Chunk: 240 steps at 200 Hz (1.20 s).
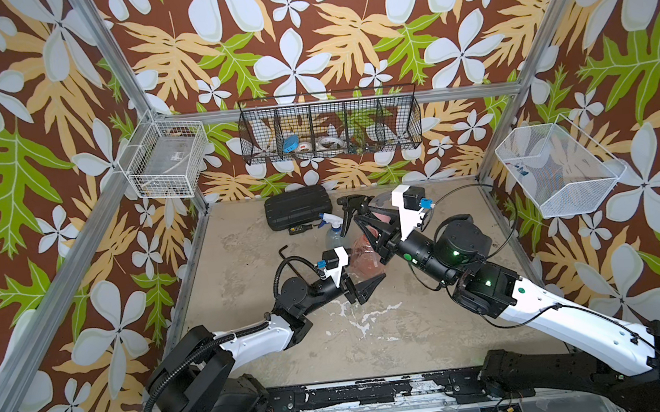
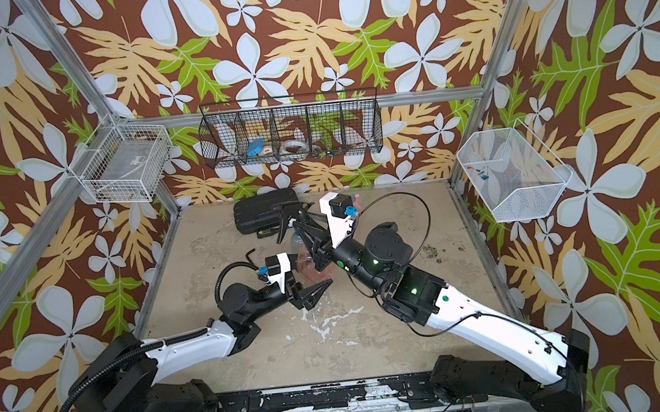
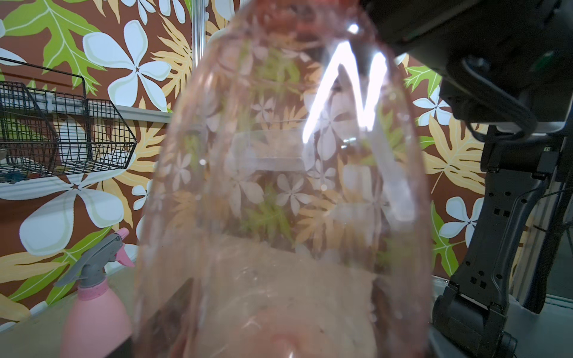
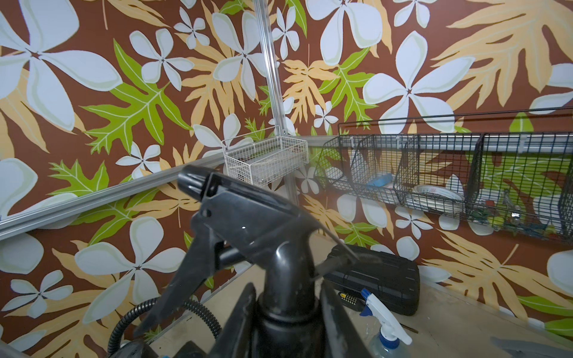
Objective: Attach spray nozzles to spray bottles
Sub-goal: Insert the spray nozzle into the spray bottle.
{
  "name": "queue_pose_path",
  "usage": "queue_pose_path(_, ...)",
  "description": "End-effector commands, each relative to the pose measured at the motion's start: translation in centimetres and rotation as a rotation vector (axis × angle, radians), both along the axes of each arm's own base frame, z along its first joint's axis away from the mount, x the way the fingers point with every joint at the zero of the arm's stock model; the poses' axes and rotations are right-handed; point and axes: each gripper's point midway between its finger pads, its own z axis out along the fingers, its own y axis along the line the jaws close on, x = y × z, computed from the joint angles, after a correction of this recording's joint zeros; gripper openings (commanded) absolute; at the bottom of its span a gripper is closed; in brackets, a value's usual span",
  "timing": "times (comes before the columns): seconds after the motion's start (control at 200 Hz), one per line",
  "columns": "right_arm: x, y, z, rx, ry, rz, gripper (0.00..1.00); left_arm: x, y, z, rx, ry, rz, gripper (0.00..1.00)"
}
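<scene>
Only left wrist view is showing pink bottle, pink-grey nozzle on it, beyond left fingers; right arm is mostly hiding it in top views. Right wrist view is showing right fingers clamping black nozzle at its collar. Stained beige desk is sitting inside floral walls with wire baskets. Left fingers, part open, are gripping translucent orange bottle under right fingers; whether nozzle is seated, cannot tell. Bluish bottle wearing white-blue nozzle is standing just beyond right fingers.
</scene>
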Motion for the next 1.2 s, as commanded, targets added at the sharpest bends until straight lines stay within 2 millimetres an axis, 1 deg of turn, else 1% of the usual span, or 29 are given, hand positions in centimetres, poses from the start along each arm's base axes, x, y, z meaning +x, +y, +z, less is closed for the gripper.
queue_pose_path(0.0, -0.1, -0.8, 0.4, 0.016, -0.022, -0.050, 0.21, 0.2, 0.0, 0.6, -0.005, -0.022, 0.006, 0.62)
queue_pose_path(0.165, -0.6, -1.3, -0.4, 0.005, -0.007, -0.061, 0.38, 0.8, 0.0, 0.7, 0.001, -0.034, 0.031, 0.62)
queue_pose_path(0.335, -1.1, -2.3, -1.0, -0.008, 0.009, -0.072, 0.58, 1.6, 0.3, 0.5, 0.006, -0.050, 0.065, 0.62)
queue_pose_path(0.405, -1.3, -2.6, -1.3, -0.023, 0.017, -0.069, 0.63, 1.9, 0.4, 0.4, 0.002, -0.053, 0.074, 0.62)
queue_pose_path(0.455, -1.5, -2.8, -1.5, -0.042, 0.023, -0.069, 0.64, 2.0, 0.5, 0.2, 0.004, -0.059, 0.079, 0.62)
queue_pose_path(0.576, -2.0, -3.5, -2.1, -0.120, 0.030, -0.072, 0.72, 2.1, 0.5, -1.0, 0.042, -0.058, 0.079, 0.63)
queue_pose_path(0.681, -2.1, -3.4, -1.6, -0.231, 0.014, -0.052, 0.83, 2.0, 0.2, -2.8, 0.112, -0.042, 0.058, 0.64)
queue_pose_path(0.796, -1.2, -2.7, -1.1, -0.342, 0.040, 0.016, 0.88, 1.7, 0.1, -4.6, 0.168, -0.025, 0.039, 0.64)
queue_pose_path(0.916, 0.3, -2.1, -1.3, -0.384, 0.103, 0.126, 0.90, 1.4, 0.5, -5.1, 0.177, -0.020, 0.037, 0.65)
queue_pose_path(1.021, 0.2, -0.9, -1.3, -0.418, 0.109, 0.195, 0.90, 1.4, 0.7, -5.2, 0.172, 0.005, 0.022, 0.65)
queue_pose_path(1.066, 0.2, -0.5, -1.6, -0.429, 0.114, 0.218, 0.90, 1.4, 0.9, -5.0, 0.164, 0.011, 0.012, 0.65)
queue_pose_path(1.196, 0.0, -0.1, -2.3, -0.442, 0.110, 0.243, 0.88, 1.5, 1.2, -5.0, 0.164, 0.038, -0.016, 0.65)
